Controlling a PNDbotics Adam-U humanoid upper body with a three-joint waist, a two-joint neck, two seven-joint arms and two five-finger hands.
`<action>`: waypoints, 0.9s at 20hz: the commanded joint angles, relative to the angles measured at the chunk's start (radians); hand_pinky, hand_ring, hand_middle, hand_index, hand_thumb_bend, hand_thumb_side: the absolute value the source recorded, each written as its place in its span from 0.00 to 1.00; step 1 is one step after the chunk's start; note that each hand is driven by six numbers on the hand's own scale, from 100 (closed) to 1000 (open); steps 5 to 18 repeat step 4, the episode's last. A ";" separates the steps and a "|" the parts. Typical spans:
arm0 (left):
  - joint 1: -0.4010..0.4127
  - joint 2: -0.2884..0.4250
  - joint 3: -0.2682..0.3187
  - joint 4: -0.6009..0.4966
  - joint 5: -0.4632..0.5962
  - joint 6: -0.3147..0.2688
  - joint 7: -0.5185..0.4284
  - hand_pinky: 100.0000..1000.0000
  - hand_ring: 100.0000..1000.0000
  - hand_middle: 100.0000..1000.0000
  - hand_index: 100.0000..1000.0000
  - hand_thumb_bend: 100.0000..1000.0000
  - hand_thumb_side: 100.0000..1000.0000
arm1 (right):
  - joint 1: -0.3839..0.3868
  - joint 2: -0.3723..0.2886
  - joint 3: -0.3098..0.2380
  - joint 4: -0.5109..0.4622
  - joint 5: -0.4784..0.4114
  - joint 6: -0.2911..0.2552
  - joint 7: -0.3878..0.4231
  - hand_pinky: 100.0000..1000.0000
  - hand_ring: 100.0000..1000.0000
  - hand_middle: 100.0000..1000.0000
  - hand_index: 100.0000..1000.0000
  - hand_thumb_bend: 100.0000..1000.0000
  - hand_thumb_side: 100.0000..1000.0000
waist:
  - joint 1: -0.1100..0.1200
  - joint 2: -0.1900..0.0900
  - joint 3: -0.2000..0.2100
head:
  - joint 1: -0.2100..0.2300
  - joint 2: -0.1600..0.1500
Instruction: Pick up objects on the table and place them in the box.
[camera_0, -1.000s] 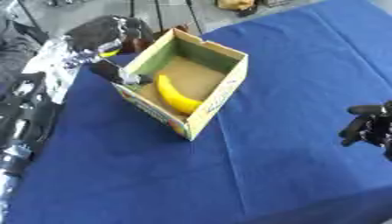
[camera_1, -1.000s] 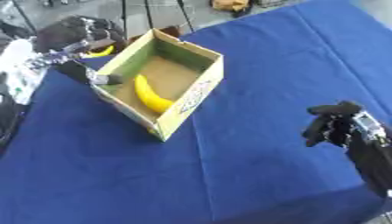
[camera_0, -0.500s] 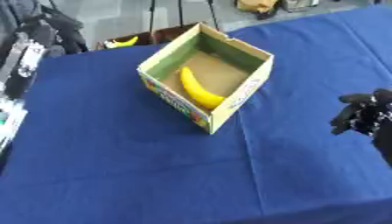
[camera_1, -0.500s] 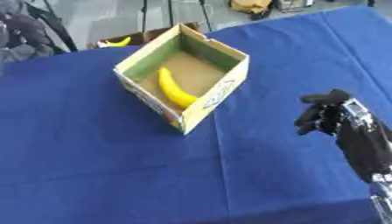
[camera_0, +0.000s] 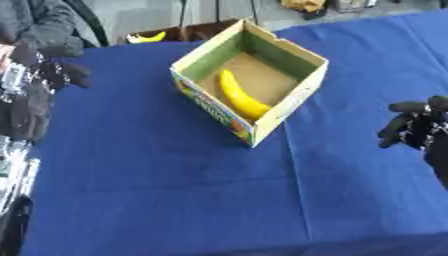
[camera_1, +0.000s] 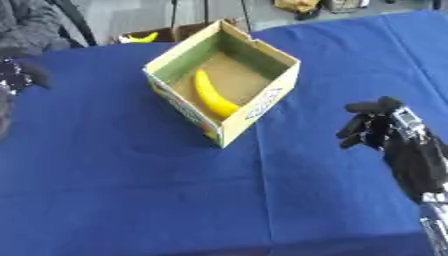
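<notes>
Although the banana (camera_0: 240, 95) already lies inside the box (camera_0: 284, 107), diagonal on its brown floor, the left eye view gives some cause for care. The left hand (camera_0: 54, 74) hangs at the left edge over the blue tablecloth (camera_0: 157, 190), well apart from the box, its fingers curled and holding nothing. No other loose object shows on the cloth here, so the robot may judge the task done or go searching; a sweep of that arm back toward the box could knock its near wall and slide it on the cloth. Beyond the table's far edge a second yellow banana-like shape (camera_0: 150, 37) sits in another container, and mistaking it for a table object would send the arm over the edge.

In the right eye view the right hand (camera_1: 376, 126) hovers low over the cloth to the right of the box, fingers bent inward and empty. Its silvery forearm runs down to the lower right corner. If it swung left without lifting, it could catch the box's right corner and tip or turn it, perhaps spilling the banana.
</notes>
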 joint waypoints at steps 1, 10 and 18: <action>-0.004 0.004 0.012 -0.018 0.007 0.013 -0.001 0.50 0.55 0.65 0.72 0.16 1.00 | -0.006 -0.007 -0.010 -0.020 -0.007 -0.001 -0.007 0.51 0.55 0.47 0.73 0.00 1.00 | -0.006 -0.010 0.003 | -0.003 0.005; -0.003 -0.009 0.013 -0.016 0.006 0.021 0.000 0.49 0.55 0.64 0.72 0.16 1.00 | -0.006 -0.007 -0.009 -0.021 -0.006 -0.001 -0.005 0.51 0.55 0.47 0.73 0.00 1.00 | -0.006 -0.009 0.004 | 0.002 0.005; -0.003 -0.009 0.013 -0.016 0.006 0.021 0.000 0.49 0.55 0.64 0.72 0.16 1.00 | -0.006 -0.007 -0.009 -0.021 -0.006 -0.001 -0.005 0.51 0.55 0.47 0.73 0.00 1.00 | -0.006 -0.009 0.004 | 0.002 0.005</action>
